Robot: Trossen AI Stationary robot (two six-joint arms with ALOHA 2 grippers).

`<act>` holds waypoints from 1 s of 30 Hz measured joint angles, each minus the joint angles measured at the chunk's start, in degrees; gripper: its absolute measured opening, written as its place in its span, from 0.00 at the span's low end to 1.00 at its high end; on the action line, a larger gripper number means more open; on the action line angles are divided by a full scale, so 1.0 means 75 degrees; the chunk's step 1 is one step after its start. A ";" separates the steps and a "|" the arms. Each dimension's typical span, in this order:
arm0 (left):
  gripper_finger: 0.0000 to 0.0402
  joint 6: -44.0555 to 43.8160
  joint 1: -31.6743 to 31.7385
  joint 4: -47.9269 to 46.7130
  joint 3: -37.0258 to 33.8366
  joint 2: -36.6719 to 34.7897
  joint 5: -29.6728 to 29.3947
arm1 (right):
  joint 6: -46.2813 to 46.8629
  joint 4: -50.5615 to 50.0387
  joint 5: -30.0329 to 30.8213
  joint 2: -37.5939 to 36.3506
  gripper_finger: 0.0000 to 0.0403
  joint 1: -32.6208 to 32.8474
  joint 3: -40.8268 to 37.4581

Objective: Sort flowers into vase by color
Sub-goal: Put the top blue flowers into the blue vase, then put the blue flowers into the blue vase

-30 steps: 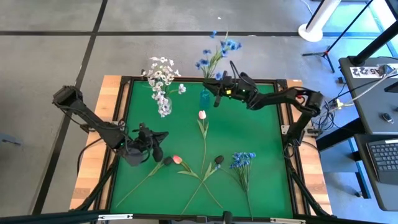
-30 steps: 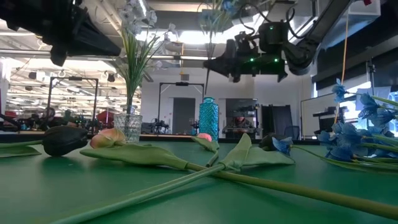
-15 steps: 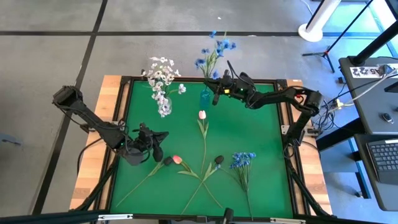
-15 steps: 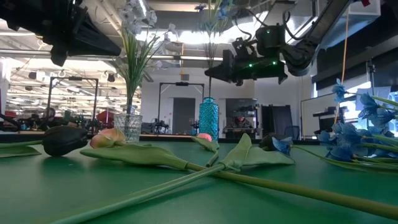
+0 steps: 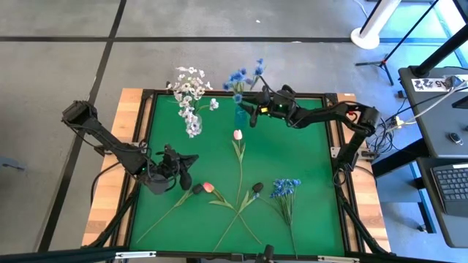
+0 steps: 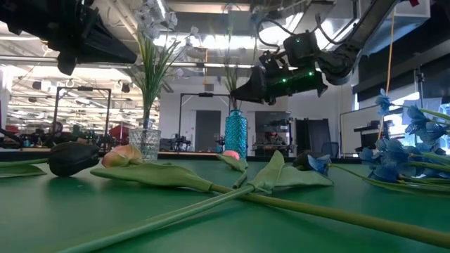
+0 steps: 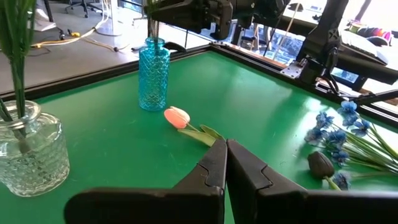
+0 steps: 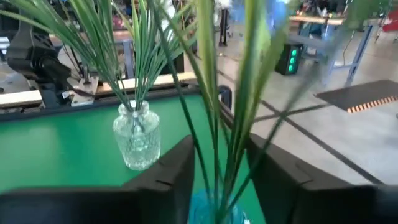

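Two claws show, and only the right claw (image 5: 251,109) is working: it hangs just above the blue vase (image 5: 240,114), fingers parted around the green stems of a blue spray (image 5: 245,77) already standing in the vase, so the grip looks released. Beside it stands the glass vase (image 5: 191,120) with white blossoms (image 5: 189,86). Nearer the left claw (image 5: 187,177), which waits clenched and empty well above the table (image 5: 292,157), lie pink tulips (image 5: 208,187) and a second blue spray (image 5: 285,188). These stems look light, thin and springy; mid-stem is likely the safest hold, clear of fragile blossoms. The right arm reaches far out, wrist level.
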 joint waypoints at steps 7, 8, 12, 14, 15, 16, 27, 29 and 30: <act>0.00 -0.0013 -0.0001 0.0000 0.0000 0.0001 0.0082 | -0.0414 -0.1703 0.0408 -0.0917 0.56 0.0000 -0.0003; 0.00 -0.0014 0.0000 0.0000 0.0000 0.0001 0.0082 | -0.0499 -0.2040 0.0411 -0.1135 0.58 0.0000 -0.0003; 0.00 -0.0013 -0.0001 0.0000 0.0000 0.0001 0.0079 | -0.0643 -0.3319 0.0414 -0.2009 0.63 0.0000 -0.0003; 0.00 -0.0013 0.0000 0.0000 0.0000 0.0001 0.0077 | -0.0657 -0.4069 0.0408 -0.2486 0.65 0.0000 -0.0003; 0.00 -0.0016 0.0002 0.0003 0.0000 0.0001 0.0077 | -0.0651 -0.4413 0.0408 -0.2709 0.65 0.0002 -0.0003; 0.00 -0.0016 -0.0001 0.0003 0.0000 0.0001 0.0077 | -0.0602 -0.4815 0.0408 -0.2940 0.66 0.0003 -0.0003; 0.00 -0.0007 0.0001 0.0022 0.0000 0.0001 0.0024 | 0.1065 -0.9350 -0.1579 -0.4901 0.66 0.0416 -0.0003; 0.00 -0.0004 -0.0001 0.0021 0.0000 0.0001 -0.0011 | 0.1330 -0.9929 -0.1440 -0.5031 0.66 0.0898 -0.0003; 0.00 -0.0004 -0.0001 0.0019 0.0000 0.0001 -0.0043 | 0.1494 -1.0124 -0.1323 -0.5058 0.66 0.1195 -0.0003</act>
